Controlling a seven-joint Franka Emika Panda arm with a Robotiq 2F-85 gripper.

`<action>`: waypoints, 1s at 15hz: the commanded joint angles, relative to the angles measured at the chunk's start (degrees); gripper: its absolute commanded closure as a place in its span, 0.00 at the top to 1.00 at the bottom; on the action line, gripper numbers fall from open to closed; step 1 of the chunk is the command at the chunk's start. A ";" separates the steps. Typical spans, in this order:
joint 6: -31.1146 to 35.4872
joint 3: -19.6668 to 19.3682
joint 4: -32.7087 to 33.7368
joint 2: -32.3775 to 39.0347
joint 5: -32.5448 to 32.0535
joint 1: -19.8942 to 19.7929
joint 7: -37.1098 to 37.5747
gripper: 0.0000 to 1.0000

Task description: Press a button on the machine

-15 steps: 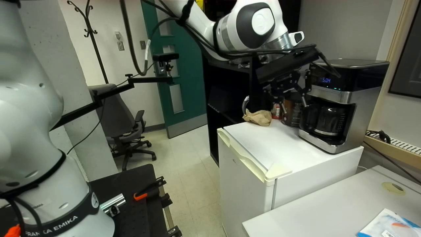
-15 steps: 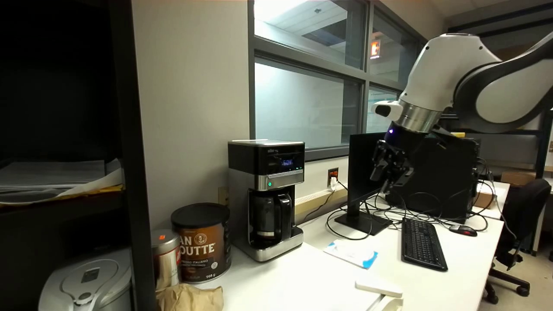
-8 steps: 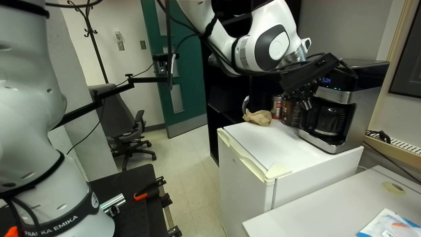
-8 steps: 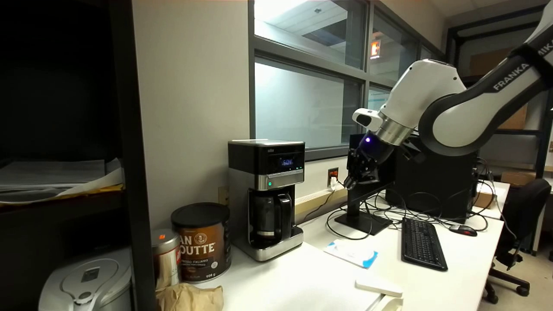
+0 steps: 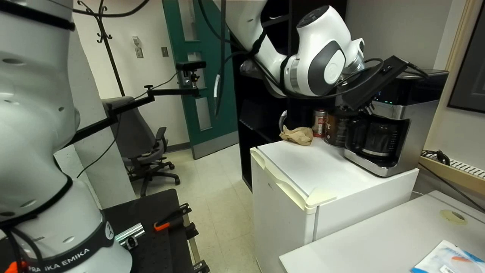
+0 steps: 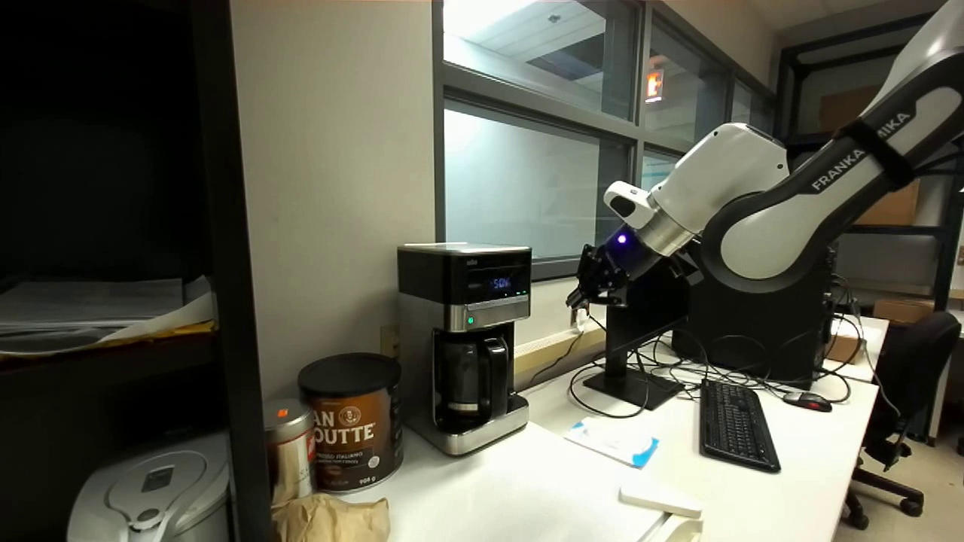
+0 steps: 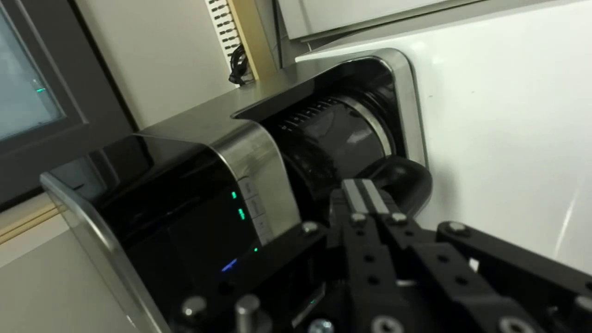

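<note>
The machine, a black and silver coffee maker [image 6: 425, 282], stands upright on the white fridge top [image 5: 314, 170]. Its lit display [image 6: 499, 284] sits above a silver band. In the wrist view a row of small buttons [image 7: 254, 206] lines that band, partly cut off by my gripper's left linkage. A dark carafe [image 7: 344, 138] fills the lower bay, handle outward. My gripper [image 7: 364, 192] is shut, pads together and holding nothing; in the wrist view its tips overlap the carafe handle. In an exterior view the gripper [image 6: 578, 297] hangs to the right of the machine, with a gap between them.
Beside the machine stand a brown coffee tin [image 6: 350, 421] and a smaller can [image 5: 319, 123], with a crumpled paper bag [image 5: 297, 135] in front. A dark shelf [image 5: 265, 110] rises behind. A monitor [image 6: 648, 309] and loose cables are near the arm.
My gripper has gone from open to shut. The arm has moved toward the machine, bringing the fingertips closer to its front. The machine and nearby objects have stayed put.
</note>
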 commanded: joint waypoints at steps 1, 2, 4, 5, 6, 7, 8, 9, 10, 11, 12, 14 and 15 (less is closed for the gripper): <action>4.68 1.01 3.82 3.44 -1.18 -1.23 -2.03 0.00; 5.81 0.85 4.58 4.20 -1.49 -1.06 -1.94 0.00; 7.33 0.71 5.84 5.49 -1.95 -0.78 -1.80 0.00; 7.64 0.67 6.40 6.09 -2.18 -0.65 -1.70 0.00; 8.10 0.64 7.06 6.81 -2.33 -0.50 -1.61 0.00; 8.22 0.68 7.72 7.53 -2.39 -0.41 -1.52 0.00; 8.52 0.41 8.32 8.14 -2.44 -0.12 -1.48 0.00; 8.64 0.35 8.93 8.72 -2.45 0.02 -1.44 0.00; 8.58 0.26 9.60 9.29 -2.42 0.19 -1.39 0.00; 8.66 0.04 10.29 9.81 -2.37 0.43 -1.34 0.00; 8.64 0.08 10.85 10.21 -2.39 0.40 -1.34 0.00; 8.73 -0.07 12.05 11.02 -2.39 0.49 -1.35 0.00; 8.71 -0.22 12.64 11.39 -2.34 0.63 -1.31 0.00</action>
